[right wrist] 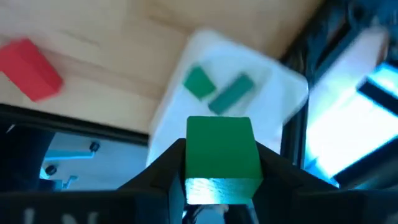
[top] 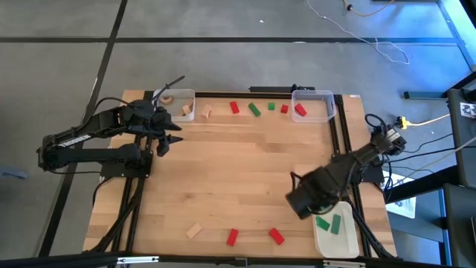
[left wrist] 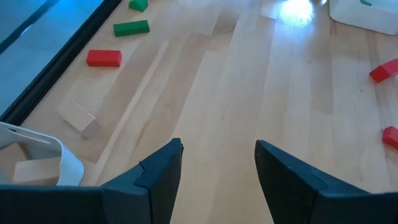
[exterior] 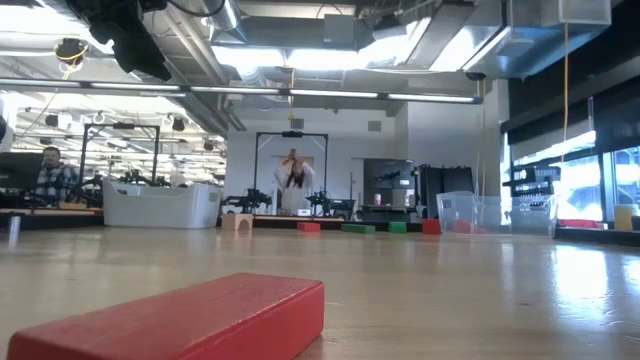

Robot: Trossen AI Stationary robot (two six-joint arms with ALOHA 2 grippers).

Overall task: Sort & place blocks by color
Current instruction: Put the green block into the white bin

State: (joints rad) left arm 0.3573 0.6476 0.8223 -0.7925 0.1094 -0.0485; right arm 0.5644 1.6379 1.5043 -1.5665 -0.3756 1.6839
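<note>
The table [top: 238, 171] is pale, smooth wood (faintly glossy), the red block [exterior: 190, 322] matt painted.

- The right gripper [right wrist: 222, 180], at the table's near right, has its jaws clamped on a green rectangular wooden block [right wrist: 222, 152].
- Beyond those jaws sits a white plastic tray [right wrist: 283, 81] with two green blocks [right wrist: 219, 89] in it.
- A red rectangular block [right wrist: 30, 68] lies beside the tray.
- The left gripper [left wrist: 219, 163], at the far left, has jaws parted; a plain tan wooden block [left wrist: 79, 116] lies ahead of them, and a white plastic bin [left wrist: 43, 155] sits just beside them.
</note>
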